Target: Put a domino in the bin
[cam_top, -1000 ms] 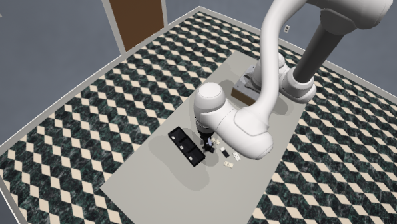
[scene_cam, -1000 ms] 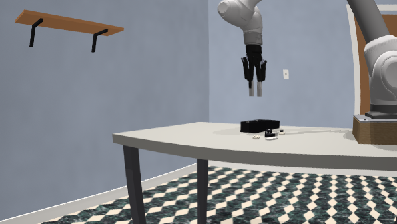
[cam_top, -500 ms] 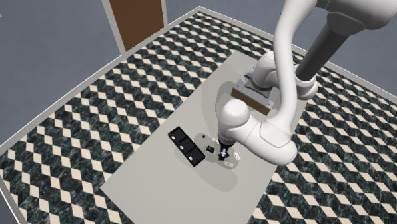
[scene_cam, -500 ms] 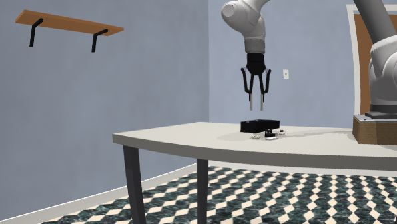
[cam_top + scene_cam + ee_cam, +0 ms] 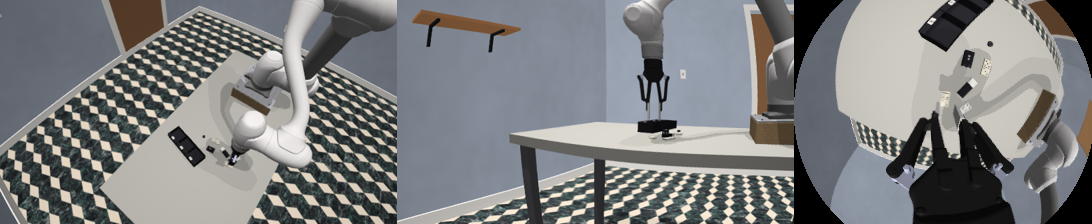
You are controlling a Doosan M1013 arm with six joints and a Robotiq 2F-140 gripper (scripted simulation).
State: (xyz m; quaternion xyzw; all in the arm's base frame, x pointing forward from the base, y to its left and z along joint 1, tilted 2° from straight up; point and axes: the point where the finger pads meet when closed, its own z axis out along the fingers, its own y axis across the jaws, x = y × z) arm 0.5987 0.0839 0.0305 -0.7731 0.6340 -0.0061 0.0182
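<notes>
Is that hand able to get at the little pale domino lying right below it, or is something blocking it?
Probably yes. The hand hangs over the pale domino with its fingers a little apart and holding nothing. Nothing lies between them, and the other pieces sit off to the side.

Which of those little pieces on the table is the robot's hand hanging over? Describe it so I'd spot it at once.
Start at the long black bin strip on the pale table. A scatter of small pieces lies between it and the arm; the hand, partly open and empty, hangs over the light-coloured tile at the near end. Unlike the dark pieces beside it, it is pale and lies farthest from the arm's base.
</notes>
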